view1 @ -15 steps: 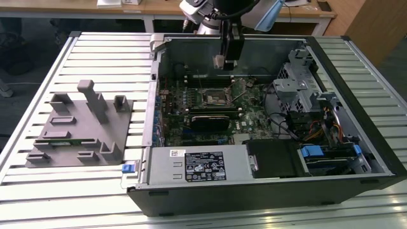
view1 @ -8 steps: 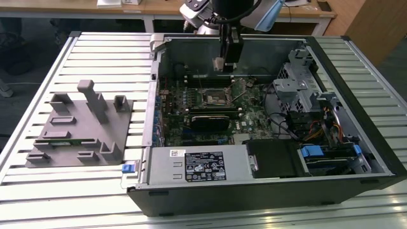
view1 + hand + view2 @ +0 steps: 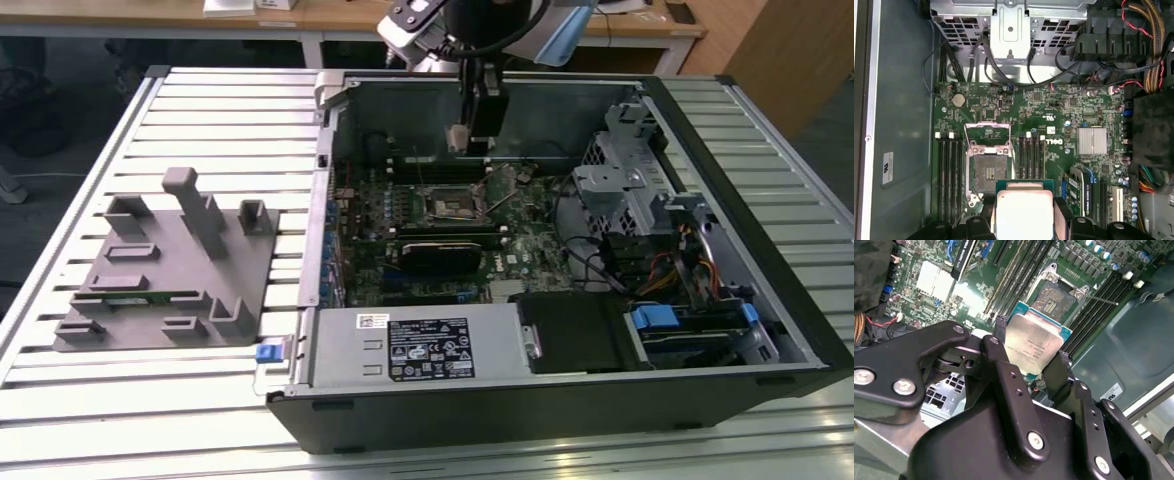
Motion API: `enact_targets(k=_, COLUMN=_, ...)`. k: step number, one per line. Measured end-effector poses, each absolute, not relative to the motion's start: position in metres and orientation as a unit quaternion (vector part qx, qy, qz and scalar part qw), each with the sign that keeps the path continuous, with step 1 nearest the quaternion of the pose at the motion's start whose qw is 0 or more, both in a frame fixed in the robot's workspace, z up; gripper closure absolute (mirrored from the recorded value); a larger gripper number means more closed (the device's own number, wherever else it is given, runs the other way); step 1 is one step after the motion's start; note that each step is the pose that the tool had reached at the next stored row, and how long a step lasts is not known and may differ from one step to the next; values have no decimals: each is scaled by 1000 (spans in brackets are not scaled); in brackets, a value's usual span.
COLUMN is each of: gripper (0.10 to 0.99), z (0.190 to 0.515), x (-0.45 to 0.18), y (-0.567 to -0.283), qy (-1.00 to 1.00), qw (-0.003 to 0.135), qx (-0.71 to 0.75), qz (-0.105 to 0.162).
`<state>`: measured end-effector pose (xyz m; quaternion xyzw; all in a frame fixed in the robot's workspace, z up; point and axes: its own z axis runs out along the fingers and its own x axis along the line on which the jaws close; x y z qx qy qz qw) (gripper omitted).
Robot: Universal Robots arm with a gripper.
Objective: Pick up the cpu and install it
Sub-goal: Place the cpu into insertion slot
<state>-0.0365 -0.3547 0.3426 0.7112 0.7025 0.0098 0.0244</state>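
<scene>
One claw (image 3: pixel 1032 343) — pinching cpu (image 3: pixel 1035 340) edges, near socket (image 3: pixel 1056 299).

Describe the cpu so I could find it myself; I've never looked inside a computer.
Look into the open computer case, at its green motherboard. Above it the black gripper is shut on the cpu. It is the one flat square with a shiny silver top, unlike the dark empty socket nearby.
</scene>
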Motion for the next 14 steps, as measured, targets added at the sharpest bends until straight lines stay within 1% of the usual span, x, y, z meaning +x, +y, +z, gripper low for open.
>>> enact_targets(k=14, gripper=541, z=327, x=-37, y=-349, qy=703, qw=24, qx=711, qz=10)
